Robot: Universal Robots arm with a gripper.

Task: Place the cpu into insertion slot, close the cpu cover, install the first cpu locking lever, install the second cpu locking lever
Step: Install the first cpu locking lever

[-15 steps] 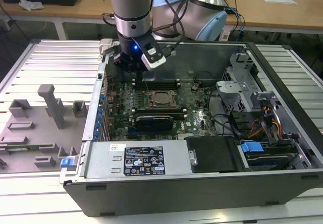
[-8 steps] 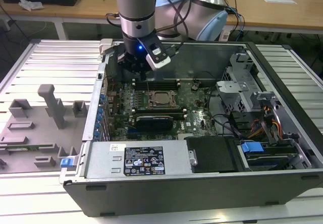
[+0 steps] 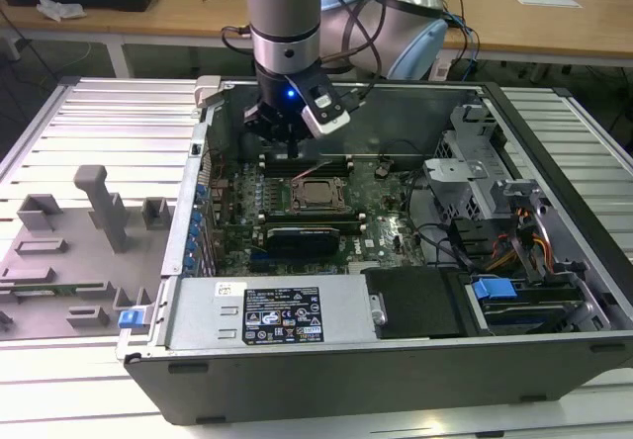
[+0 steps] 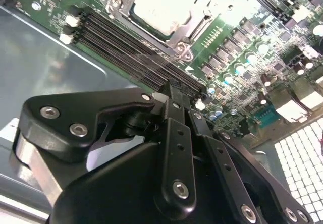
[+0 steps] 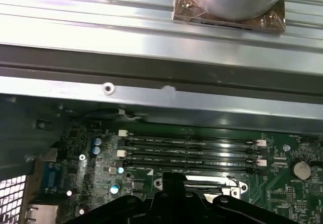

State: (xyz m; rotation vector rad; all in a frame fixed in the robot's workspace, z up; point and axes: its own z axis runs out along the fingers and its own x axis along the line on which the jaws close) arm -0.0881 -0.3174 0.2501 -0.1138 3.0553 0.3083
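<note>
One square silver-grey cpu lies flat, top upward, framed by one dark-grey metal cpu cover. The black gripper, clenched empty, hangs above four black memory slots.

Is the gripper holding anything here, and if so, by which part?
Nothing is held. The gripper is shut and empty over the memory slots, and the cpu lies apart on the motherboard.
</note>
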